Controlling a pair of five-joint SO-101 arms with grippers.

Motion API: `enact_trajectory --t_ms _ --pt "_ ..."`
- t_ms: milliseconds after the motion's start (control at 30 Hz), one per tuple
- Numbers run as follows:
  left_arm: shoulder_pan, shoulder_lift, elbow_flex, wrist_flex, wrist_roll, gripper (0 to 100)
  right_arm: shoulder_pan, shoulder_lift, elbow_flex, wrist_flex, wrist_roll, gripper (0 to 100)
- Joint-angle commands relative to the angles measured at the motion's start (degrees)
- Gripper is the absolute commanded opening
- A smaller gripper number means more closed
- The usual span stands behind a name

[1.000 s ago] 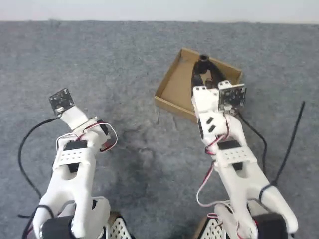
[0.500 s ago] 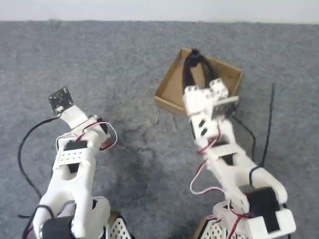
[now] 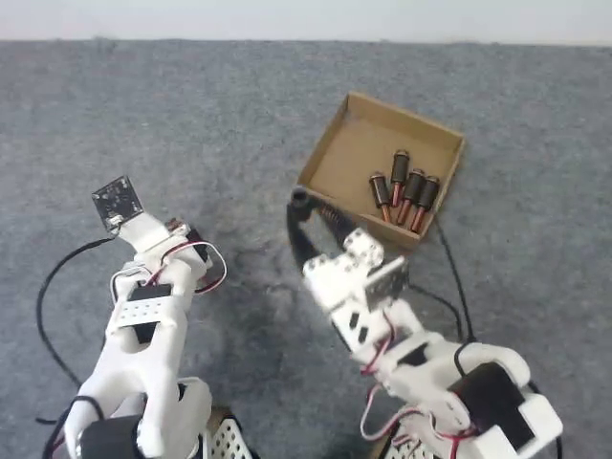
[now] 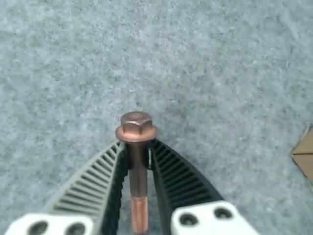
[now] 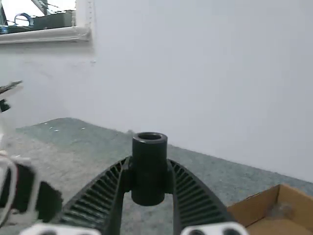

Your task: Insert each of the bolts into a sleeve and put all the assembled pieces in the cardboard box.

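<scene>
STEP: bolt-to-sleeve mating | LEFT: left gripper [image 4: 137, 144] clamps copper-coloured hex flange bolt [image 4: 136, 128] by its shank | RIGHT: right gripper [image 5: 149, 171] grips black cylindrical sleeve [image 5: 149, 152], bore up | BOX: brown cardboard box [image 3: 342, 151] holds four assemblies [image 3: 404, 191] | METHOD: align shank coaxially with bore before pushing; avoid side load.

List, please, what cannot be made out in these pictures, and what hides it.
1. Left wrist view: the bolt has its threaded end cut off by the picture edge; the jaws cover its shank's sides.
2. Right wrist view: the sleeve is seen almost side-on, so only the mouth of its bore shows; the cardboard box is cut by the edge.
3. High view: the assembled pieces are too small to tell how deep each bolt sits.
</scene>
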State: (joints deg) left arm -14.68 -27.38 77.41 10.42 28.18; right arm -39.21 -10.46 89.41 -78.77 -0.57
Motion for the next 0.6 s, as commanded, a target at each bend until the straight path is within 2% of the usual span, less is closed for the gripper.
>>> enact_trajectory --t_ms 0,167,400,567 --pt "0.00 -2.99 -0.66 -1.85 -0.62 1 -2.51 -0.84 2.64 -3.38 0.88 3.8" --pt "0.00 -2.99 -0.66 -1.85 -0.62 1 -2.77 -0.57 6.24 -5.41 0.70 3.8" --pt "0.09 -2.99 -1.19 -2.11 -0.44 1 -3.30 -0.22 6.33 -2.33 0.70 3.8" --pt "0.18 -2.99 -1.36 -9.41 -0.35 1 -4.88 -0.22 6.33 1.01 0.62 3.8"
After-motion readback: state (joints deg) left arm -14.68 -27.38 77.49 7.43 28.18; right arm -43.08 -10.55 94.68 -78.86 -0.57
